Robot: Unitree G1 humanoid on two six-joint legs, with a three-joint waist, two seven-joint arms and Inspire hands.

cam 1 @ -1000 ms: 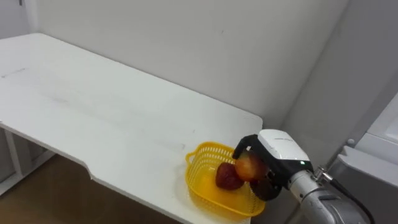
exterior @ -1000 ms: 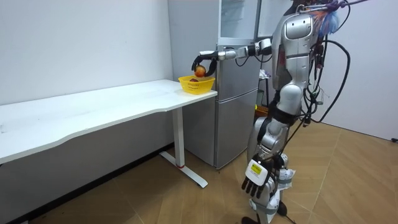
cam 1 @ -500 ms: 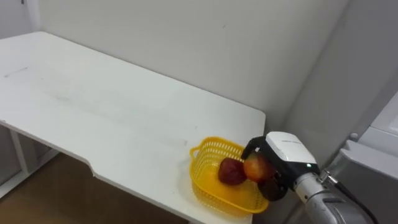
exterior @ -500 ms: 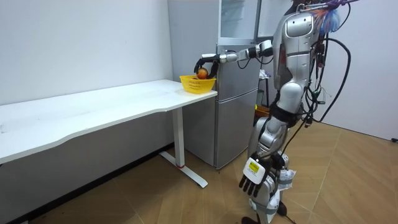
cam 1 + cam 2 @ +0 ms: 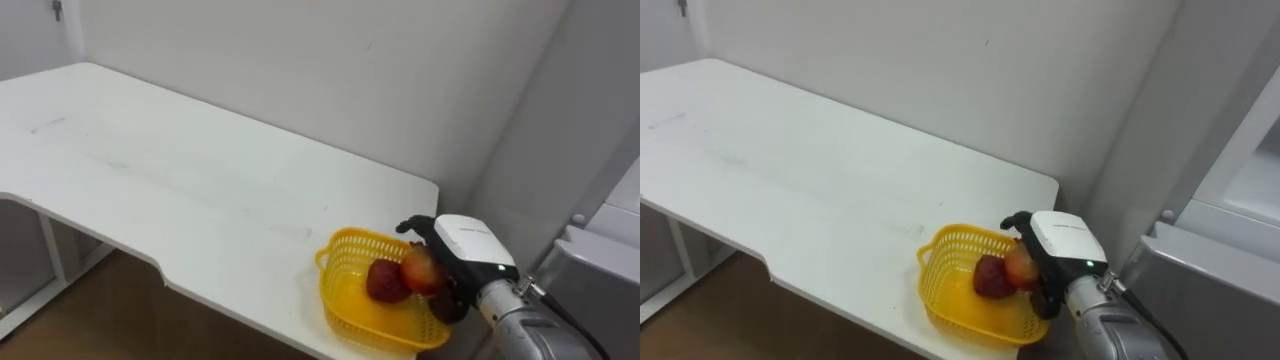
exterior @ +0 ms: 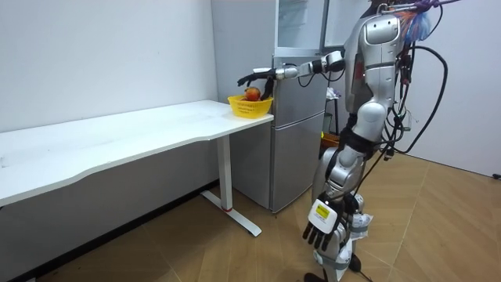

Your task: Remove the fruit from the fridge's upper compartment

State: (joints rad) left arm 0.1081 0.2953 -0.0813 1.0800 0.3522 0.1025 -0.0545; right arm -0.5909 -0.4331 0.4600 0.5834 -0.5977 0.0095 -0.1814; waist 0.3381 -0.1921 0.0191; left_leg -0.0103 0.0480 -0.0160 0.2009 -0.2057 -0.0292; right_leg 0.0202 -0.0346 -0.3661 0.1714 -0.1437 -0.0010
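A yellow mesh basket (image 5: 345, 300) stands at the near right corner of the white table (image 5: 200, 170). Two fruits lie in it: a dark red one (image 5: 385, 283) and, touching its right side, an orange-red one (image 5: 421, 272). My right hand (image 5: 465, 245) hovers over the basket's right rim with its palm against the orange-red fruit. Its fingers are stretched out, as the room view shows for the right hand (image 6: 262, 75) above the basket (image 6: 249, 105). My left hand (image 6: 321, 223) hangs open beside my leg.
The grey fridge (image 6: 301, 117) stands right next to the table's end, with its upper door open above my outstretched arm. A white wall runs behind the table. I stand in front of the fridge on the wooden floor.
My right hand has sunk with the orange-red fruit into the basket, and its fingers have uncurled from round it. The eye view has shifted slightly.
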